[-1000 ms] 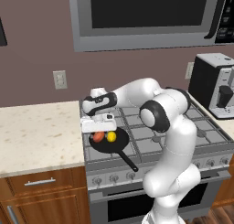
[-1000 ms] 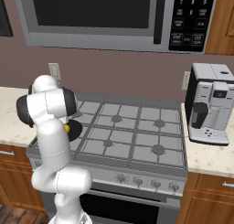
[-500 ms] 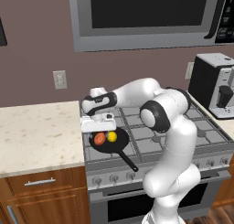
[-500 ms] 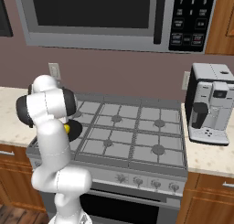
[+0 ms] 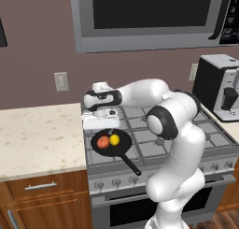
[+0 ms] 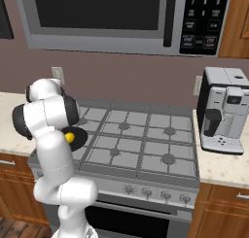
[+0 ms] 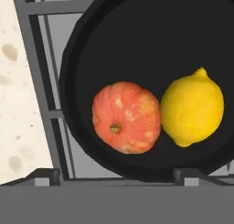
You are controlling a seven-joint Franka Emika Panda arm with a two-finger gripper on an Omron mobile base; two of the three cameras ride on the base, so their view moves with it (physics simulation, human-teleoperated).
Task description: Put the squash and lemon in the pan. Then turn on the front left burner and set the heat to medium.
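The black pan (image 5: 111, 144) sits on the front left burner (image 5: 105, 161), its long handle pointing toward the stove's front. Inside it, side by side and touching, lie the orange-red squash (image 5: 103, 141) and the yellow lemon (image 5: 114, 139). The hand view looks straight down on the squash (image 7: 126, 123), the lemon (image 7: 192, 108) and the pan (image 7: 91, 58). My gripper (image 5: 108, 129) hovers just above the pan's far rim, open, fingertips (image 7: 48, 175) wide apart with nothing between them. From the right, my arm hides most of the pan (image 6: 80, 135); the lemon (image 6: 70, 136) peeks out.
Burner knobs (image 5: 100, 185) line the stove's front panel. A beige counter (image 5: 37, 139) lies left of the stove. A coffee machine (image 5: 221, 88) stands on the right counter. A microwave (image 5: 149, 17) hangs above the cooktop.
The fingers have spread wider over the last second. The squash has shifted slightly in the pan.
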